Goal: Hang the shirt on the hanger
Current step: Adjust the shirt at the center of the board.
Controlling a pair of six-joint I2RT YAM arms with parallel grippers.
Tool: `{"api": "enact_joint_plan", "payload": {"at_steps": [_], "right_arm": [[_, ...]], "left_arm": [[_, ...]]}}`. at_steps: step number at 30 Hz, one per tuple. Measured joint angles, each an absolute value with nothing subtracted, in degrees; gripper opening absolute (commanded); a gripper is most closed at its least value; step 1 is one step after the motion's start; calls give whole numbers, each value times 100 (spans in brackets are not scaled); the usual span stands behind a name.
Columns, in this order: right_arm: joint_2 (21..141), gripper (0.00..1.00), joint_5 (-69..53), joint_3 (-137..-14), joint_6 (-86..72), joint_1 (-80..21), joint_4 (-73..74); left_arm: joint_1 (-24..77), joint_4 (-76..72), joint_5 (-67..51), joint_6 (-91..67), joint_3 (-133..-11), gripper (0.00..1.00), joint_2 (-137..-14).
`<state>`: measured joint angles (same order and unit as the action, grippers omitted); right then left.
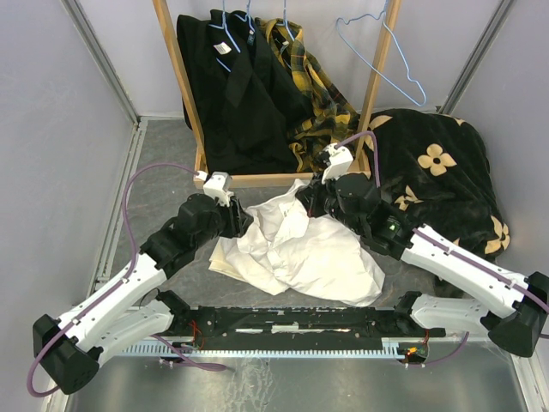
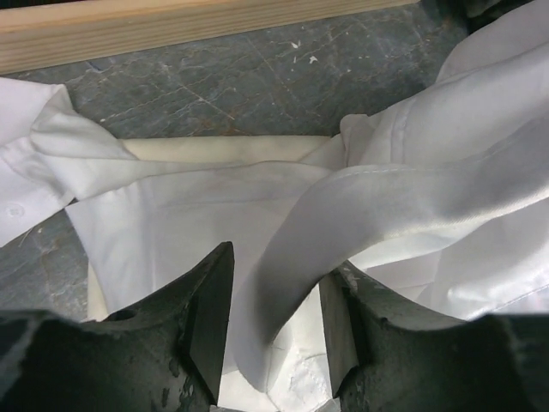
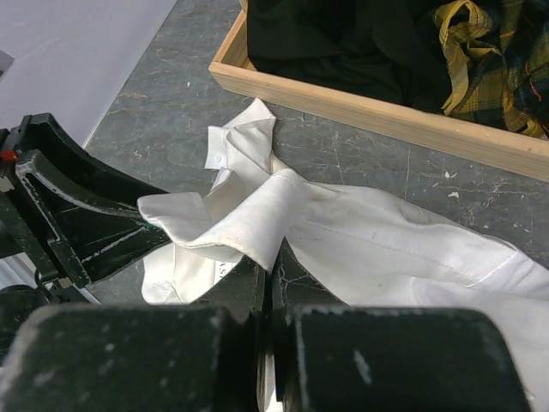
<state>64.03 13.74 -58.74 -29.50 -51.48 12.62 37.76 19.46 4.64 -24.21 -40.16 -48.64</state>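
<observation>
- Lying crumpled on the grey table just beyond the arm bases, the white shirt partly covers a cream cloth.
- The left gripper has its fingers spread, with a loose fold of shirt running between them.
- The right gripper is pressed together, pinching a raised fold of shirt.
- Behind stands a wooden rack with black clothes and a plaid shirt.
- The empty blue hanger is by the rack's right post, well apart from the shirt.
</observation>
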Motion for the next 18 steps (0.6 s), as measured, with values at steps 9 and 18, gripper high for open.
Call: {"api": "enact_joint_plan", "payload": {"at_steps": [9, 18], "right_arm": [[6377, 0, 1354, -5898, -2945, -5148, 1365], [6392, 0, 1260, -6073, -2753, -5148, 1619]], "left_arm": [[3776, 1653, 272, -2471, -3892, 11, -4840], [3776, 1835, 563, -2536, -4066, 3, -4821]]}}
